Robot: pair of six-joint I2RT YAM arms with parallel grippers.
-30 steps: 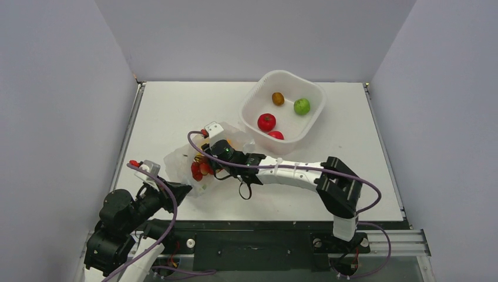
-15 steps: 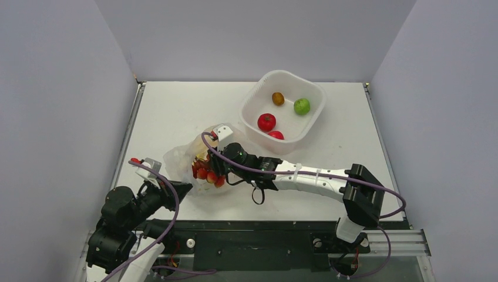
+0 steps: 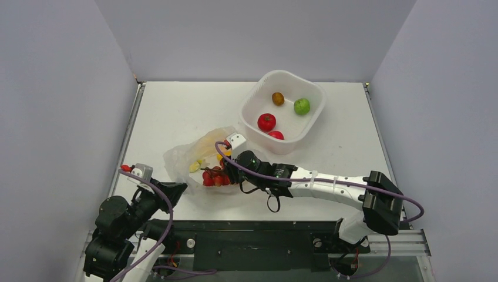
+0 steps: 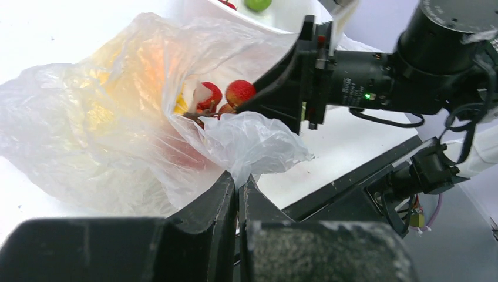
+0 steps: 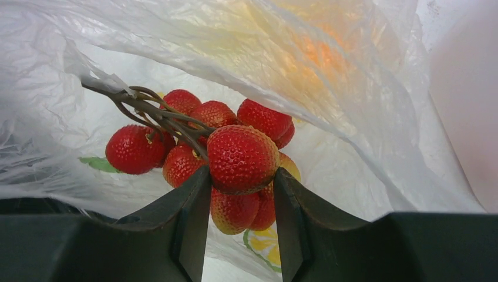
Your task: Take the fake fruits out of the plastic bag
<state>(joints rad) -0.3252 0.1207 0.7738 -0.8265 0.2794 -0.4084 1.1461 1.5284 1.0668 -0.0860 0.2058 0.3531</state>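
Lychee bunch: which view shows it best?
Right wrist: the lychee bunch is in the middle of the frame, stems visible, one lychee clamped in the right end effector. Top external shows only a small red cluster at the bag mouth; left wrist shows two lychees past bag folds.

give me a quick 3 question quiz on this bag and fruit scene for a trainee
1. True or false: the right pincer grips the bunch of red lychees at the mouth of the plastic bag.
2. What is the left pincer shut on? A the plastic bag B a banana C nothing
3. How many fruits lie in the white tub?
Key: 1 true; 2 A; 3 four.
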